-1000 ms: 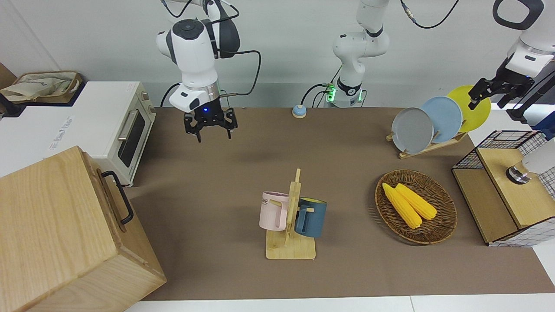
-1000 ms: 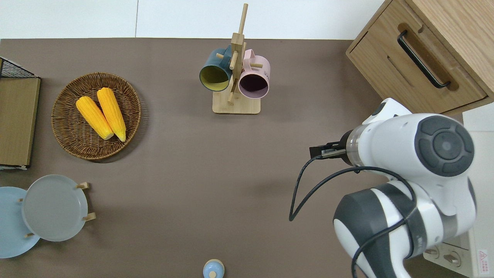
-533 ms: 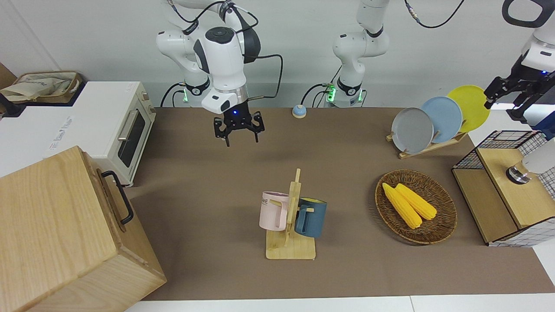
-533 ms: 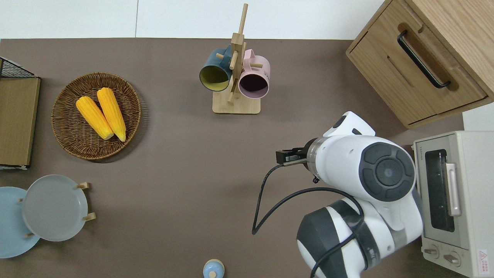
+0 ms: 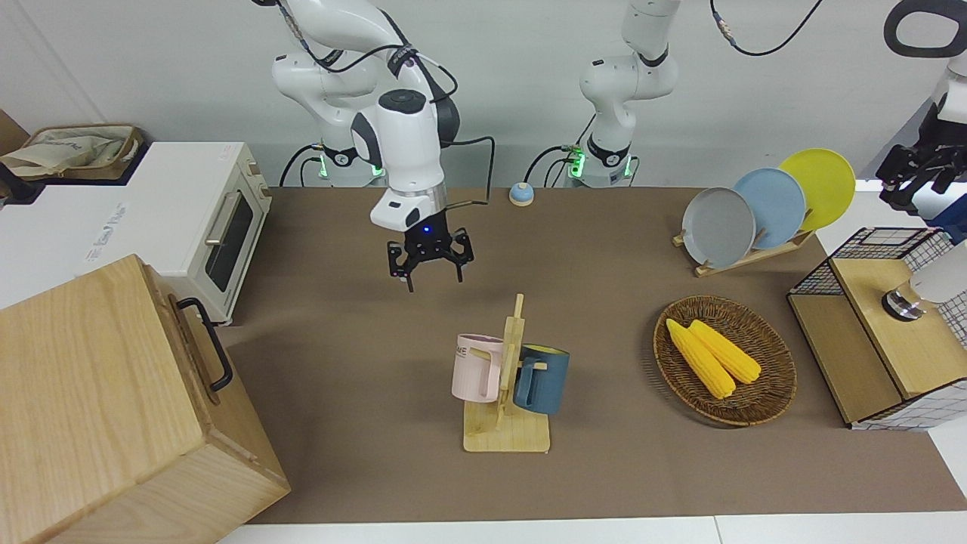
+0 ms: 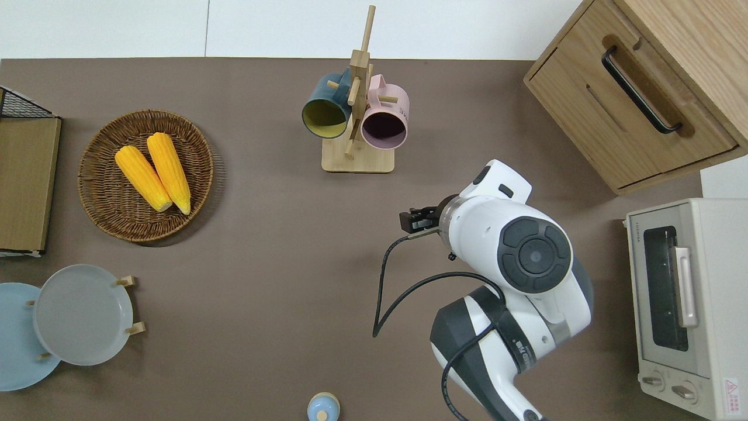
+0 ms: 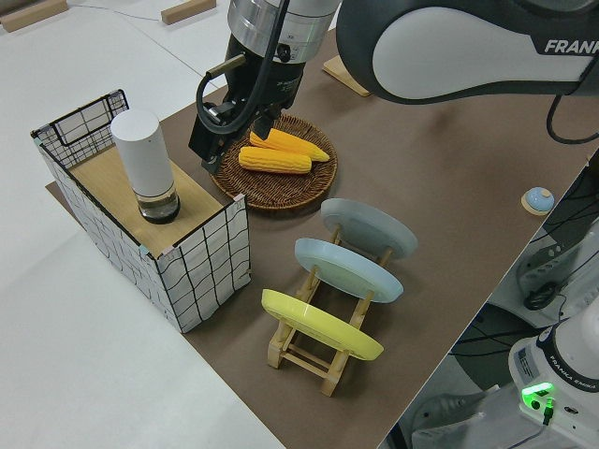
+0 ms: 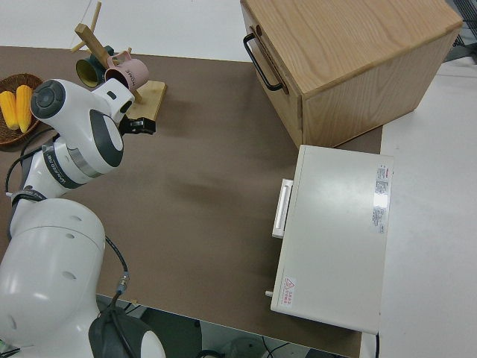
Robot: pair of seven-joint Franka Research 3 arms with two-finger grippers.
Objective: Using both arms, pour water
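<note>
My right gripper [image 5: 429, 270] hangs open and empty over bare brown mat, a short way from the wooden mug rack [image 5: 506, 434] toward the right arm's end of the table. On the rack hang a pink mug [image 5: 477, 368] and a dark blue mug [image 5: 542, 379]; the overhead view shows their mouths, pink mug [image 6: 384, 114] and blue mug [image 6: 326, 108]. My left gripper [image 7: 210, 150] is up in the air by a white bottle [image 7: 145, 164] that stands on a wire crate [image 7: 201, 262]. Water is out of view.
A wooden cabinet [image 5: 113, 408] and a white toaster oven [image 5: 219, 227] fill the right arm's end. A wicker basket [image 5: 786, 378] holds two corn cobs. A plate rack [image 5: 755, 204] and a small blue knob [image 5: 521, 194] stand near the robots.
My right gripper has swung away from the toaster oven toward the mug rack and come lower. My left gripper has moved off the plates toward the table's end.
</note>
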